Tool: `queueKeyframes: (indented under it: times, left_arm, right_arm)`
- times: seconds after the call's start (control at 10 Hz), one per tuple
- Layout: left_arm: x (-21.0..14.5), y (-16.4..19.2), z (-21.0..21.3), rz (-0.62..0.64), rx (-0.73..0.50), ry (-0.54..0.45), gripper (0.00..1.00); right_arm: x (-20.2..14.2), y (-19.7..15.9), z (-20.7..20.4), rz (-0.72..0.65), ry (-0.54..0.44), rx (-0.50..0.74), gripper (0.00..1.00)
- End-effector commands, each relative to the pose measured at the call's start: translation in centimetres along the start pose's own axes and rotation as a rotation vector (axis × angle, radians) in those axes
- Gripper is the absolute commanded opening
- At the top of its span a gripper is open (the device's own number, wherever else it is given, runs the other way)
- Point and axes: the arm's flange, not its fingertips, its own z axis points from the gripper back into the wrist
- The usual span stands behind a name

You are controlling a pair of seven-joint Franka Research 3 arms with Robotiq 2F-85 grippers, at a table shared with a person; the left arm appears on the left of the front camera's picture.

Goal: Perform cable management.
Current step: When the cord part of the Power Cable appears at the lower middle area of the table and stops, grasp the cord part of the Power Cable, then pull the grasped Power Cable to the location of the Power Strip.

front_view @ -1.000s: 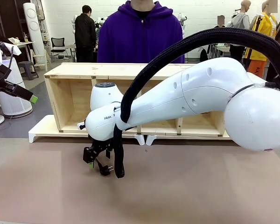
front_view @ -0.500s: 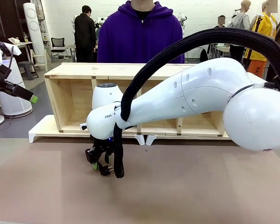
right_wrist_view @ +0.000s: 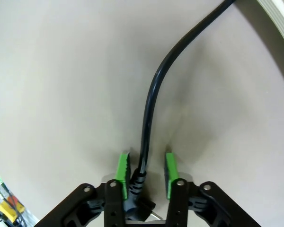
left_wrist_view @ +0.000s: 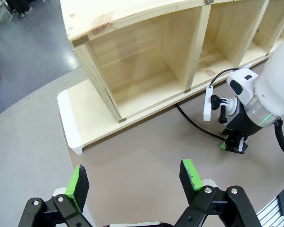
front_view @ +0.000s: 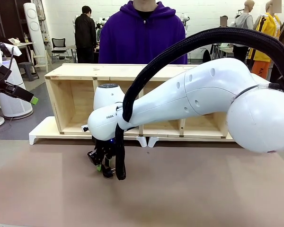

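The right gripper (right_wrist_view: 144, 166) is down on the brown surface (front_view: 189, 198) in front of the wooden shelf (front_view: 75, 72). Its fingers stand either side of the cable (right_wrist_view: 151, 94) near its thicker ribbed end. They sit narrow, one pad against the cord and a sliver of gap on the other, so I can't say they've bitten. The cord runs straight out between them, then curves off toward the shelf's foot. The left gripper (left_wrist_view: 132, 178) hangs well apart, spread wide and empty.
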Motion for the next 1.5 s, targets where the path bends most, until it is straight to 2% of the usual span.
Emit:
queueKeyframes:
  times: [0.0, 0.1, 0.2, 1.4]
  left_arm:
    - [-0.06, 0.08, -0.09, 0.009, -0.001, -0.008, 1.00]
    - [-0.06, 0.08, -0.09, 0.009, -0.001, -0.008, 1.00]
    - [-0.06, 0.08, -0.09, 0.009, -0.001, -0.008, 1.00]
    - [-0.06, 0.08, -0.09, 0.009, -0.001, -0.008, 1.00]
  right_arm:
    - [-0.01, 0.26, 0.23, -0.038, 0.030, 0.009, 0.20]
    - [0.06, 0.24, 0.30, -0.043, 0.032, 0.008, 0.05]
    - [-0.01, 0.29, 0.26, -0.047, 0.037, 0.008, 0.01]
    - [-0.10, -0.03, 0.07, -0.024, 0.019, 0.000, 0.00]
